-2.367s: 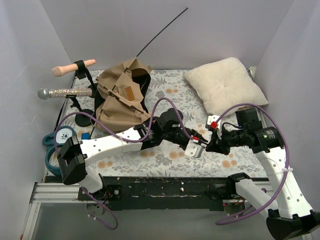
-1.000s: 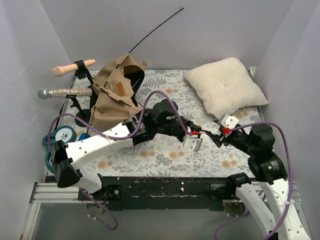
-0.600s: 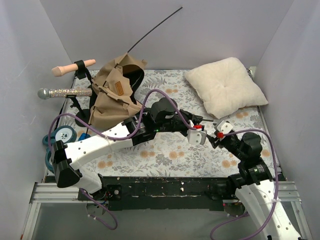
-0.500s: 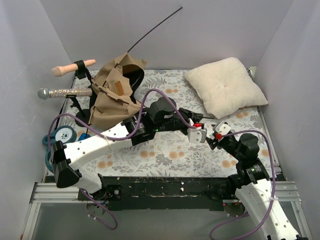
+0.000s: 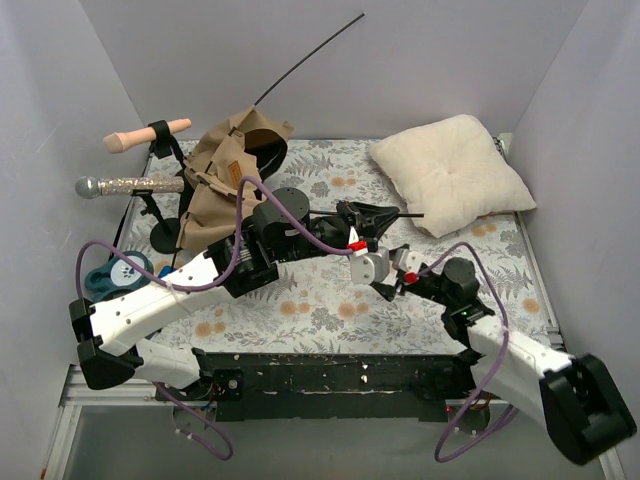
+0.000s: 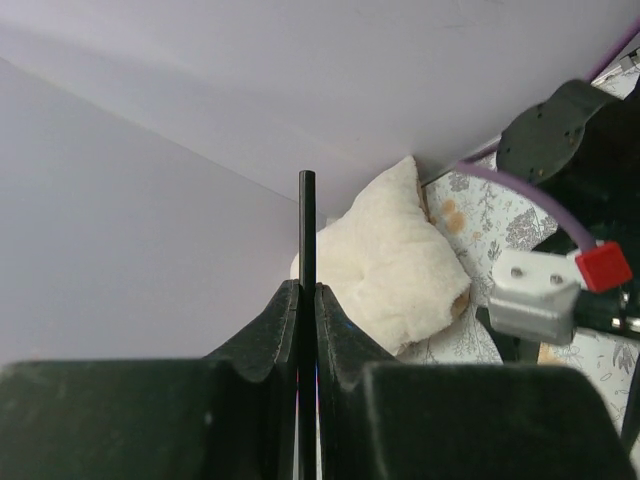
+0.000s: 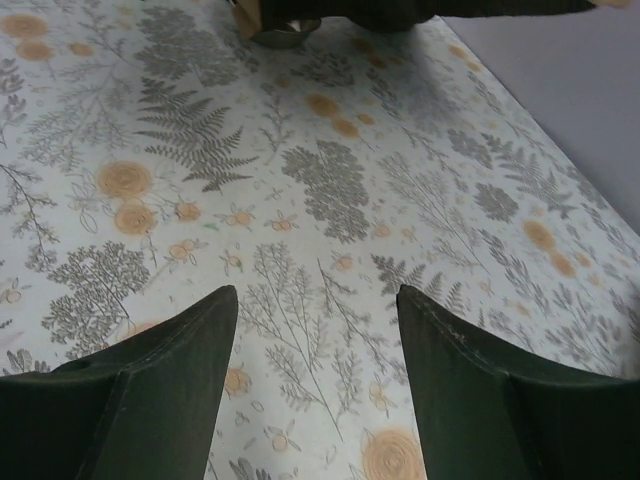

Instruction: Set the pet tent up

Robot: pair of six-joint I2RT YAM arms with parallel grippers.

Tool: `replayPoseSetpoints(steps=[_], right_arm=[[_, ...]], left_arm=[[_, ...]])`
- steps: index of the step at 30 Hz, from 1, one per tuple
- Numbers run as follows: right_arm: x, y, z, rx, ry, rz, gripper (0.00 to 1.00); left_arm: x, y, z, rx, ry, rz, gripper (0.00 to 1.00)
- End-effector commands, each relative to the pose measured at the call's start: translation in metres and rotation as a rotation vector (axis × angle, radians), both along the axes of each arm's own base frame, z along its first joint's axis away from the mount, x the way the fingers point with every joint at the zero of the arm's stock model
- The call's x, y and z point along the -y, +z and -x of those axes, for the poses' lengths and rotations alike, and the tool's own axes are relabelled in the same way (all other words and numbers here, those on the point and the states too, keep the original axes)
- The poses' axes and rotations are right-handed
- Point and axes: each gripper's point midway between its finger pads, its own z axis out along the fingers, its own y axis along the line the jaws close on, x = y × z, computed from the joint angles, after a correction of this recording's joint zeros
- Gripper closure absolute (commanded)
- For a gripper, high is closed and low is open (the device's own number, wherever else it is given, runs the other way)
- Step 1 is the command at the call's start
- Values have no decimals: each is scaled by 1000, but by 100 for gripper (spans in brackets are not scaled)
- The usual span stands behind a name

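My left gripper [image 5: 378, 214] is clenched on a thin black flexible pole [image 5: 404, 214]. In the left wrist view the two fingers of this gripper [image 6: 307, 292] press flat against the pole [image 6: 307, 215] from either side. A short length of it sticks out past the fingertips. Ahead of those fingertips, a little way beyond the pole's end, lies the cream square pillow [image 5: 447, 170], which also fills the space behind the pole in the wrist view [image 6: 385, 265].

The tan fabric pet tent with black trim [image 5: 228, 190] sits well behind this gripper, back along my left arm and off to its left. It is slumped in a heap on the floral-printed table cloth [image 5: 320, 305]. Another length of black pole [image 5: 310, 55] rises out of the tent's top toward the back wall. I cannot tell whether it is one piece with the one I grip.

My right gripper [image 5: 385, 288] hangs just on the near side of the left one, released and holding nothing. Its wrist view shows the fingers of the gripper [image 7: 318, 335] spread wide, with only the floral cloth [image 7: 300, 190] beneath them.
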Motion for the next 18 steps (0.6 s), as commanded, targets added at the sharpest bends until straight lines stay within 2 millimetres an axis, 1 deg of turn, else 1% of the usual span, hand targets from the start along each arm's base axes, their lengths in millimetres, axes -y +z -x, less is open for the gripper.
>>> replayPoseSetpoints(steps=[1, 4, 5, 6, 9, 16, 17, 18], right_arm=[[-45, 75, -10, 214, 82, -165, 27], [-72, 82, -21, 199, 102, -211, 27], [-79, 88, -24, 215, 99, -234, 27], [-86, 91, -31, 208, 91, -249, 27], [-106, 93, -45, 187, 103, -277, 29], [-147, 96, -52, 183, 183, -325, 31], [-152, 96, -52, 179, 188, -330, 31], [-157, 90, -52, 166, 197, -327, 31]], left_arm=[[-12, 4, -6, -6, 40, 8, 100], [-12, 6, -6, -5, 38, 14, 100], [-12, 7, -6, -4, 41, 16, 100], [-12, 8, -6, -5, 41, 21, 100], [-11, 11, -4, -4, 29, 29, 100], [-8, 17, -7, 4, 33, 45, 100], [-8, 18, -6, 2, 33, 49, 100], [-8, 19, -7, 0, 33, 51, 100]])
